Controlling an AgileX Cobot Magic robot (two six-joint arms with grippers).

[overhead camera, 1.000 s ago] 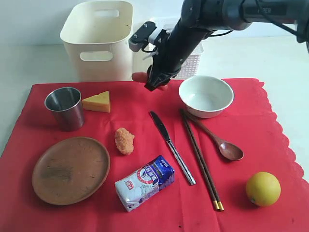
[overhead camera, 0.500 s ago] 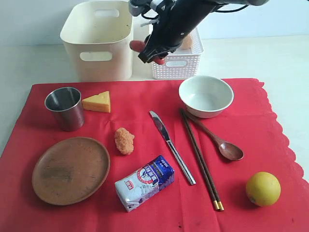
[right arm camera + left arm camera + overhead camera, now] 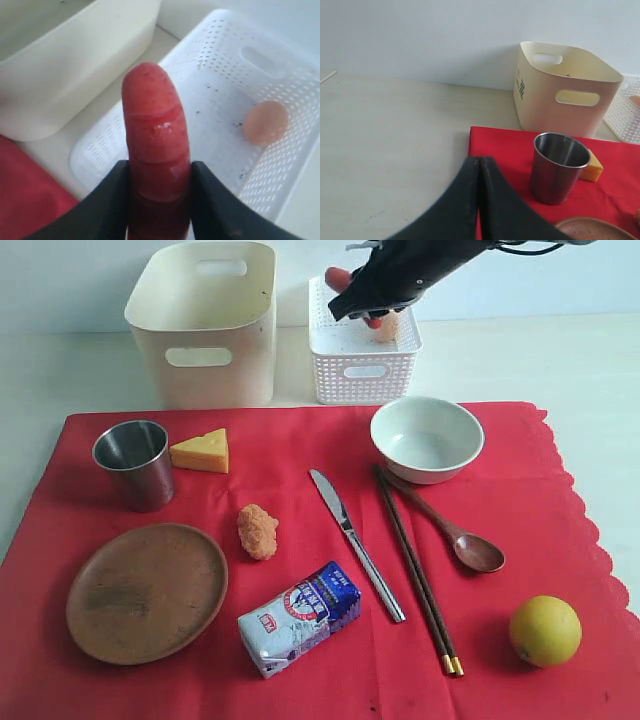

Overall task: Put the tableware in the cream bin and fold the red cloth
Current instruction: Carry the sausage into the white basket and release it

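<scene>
two right fingers (image 3: pixel 107 210) pinch the sausage (image 3: pixel 155 145); left fingers (image 3: pixel 462 202) pressed together; packet (image 3: pixel 300 617) print unreadable.

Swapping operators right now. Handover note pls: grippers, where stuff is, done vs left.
Right gripper: shut on the sausage, above the white basket, which holds an egg.
Left gripper: shut, empty, by the red cloth edge near the steel cup.
Done: no tableware shows in the cream bin.
On the cloth: cup, bowl, wooden plate, knife, chopsticks, spoon; also cheese, nugget, milk packet, lemon.
Left: likely release sausage, clear food, bin all six pieces, fold cloth.
</scene>
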